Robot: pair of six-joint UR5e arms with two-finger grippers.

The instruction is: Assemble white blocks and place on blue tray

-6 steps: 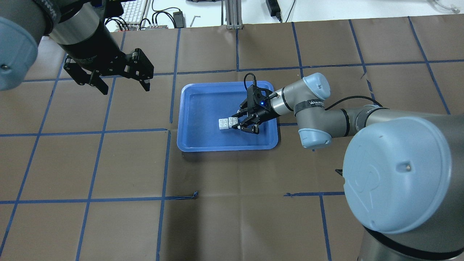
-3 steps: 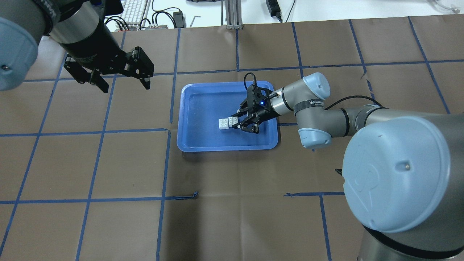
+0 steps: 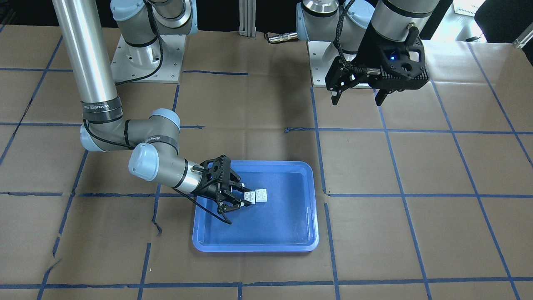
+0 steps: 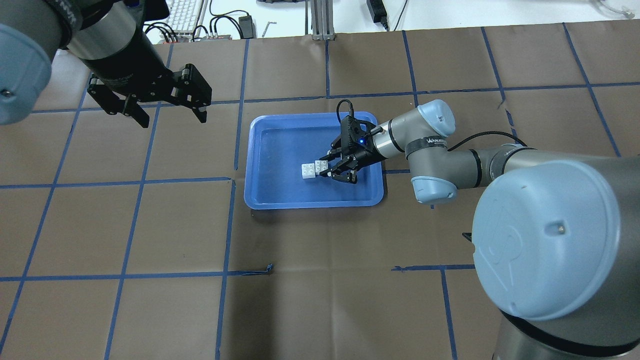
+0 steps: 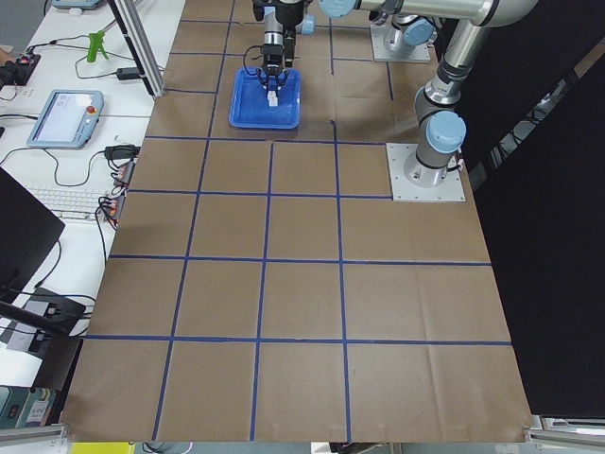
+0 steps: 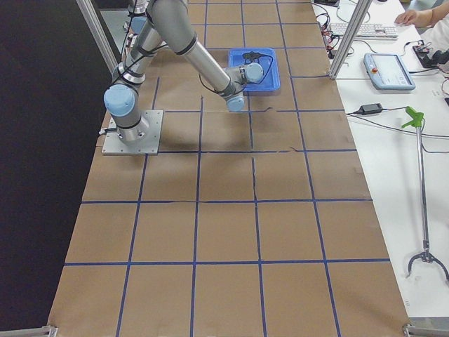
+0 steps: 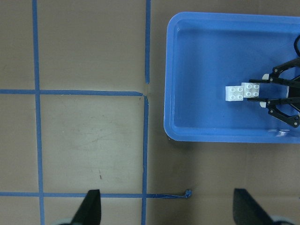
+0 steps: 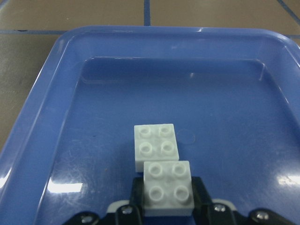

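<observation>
Just two white blocks [image 4: 312, 169] on one blue tray [image 4: 280, 150], only one in right tool [image 4: 324, 168].

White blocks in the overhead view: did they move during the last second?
No. The white blocks keep the same place relative to the blue tray rim.

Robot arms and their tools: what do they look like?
Both the right arm and left arm are silver-grey tubes with pale blue joint caps; black cables run along them. The right arm wears a black band with white lettering. The right tool and left tool are black, two-fingered, each showing a blue light.
</observation>
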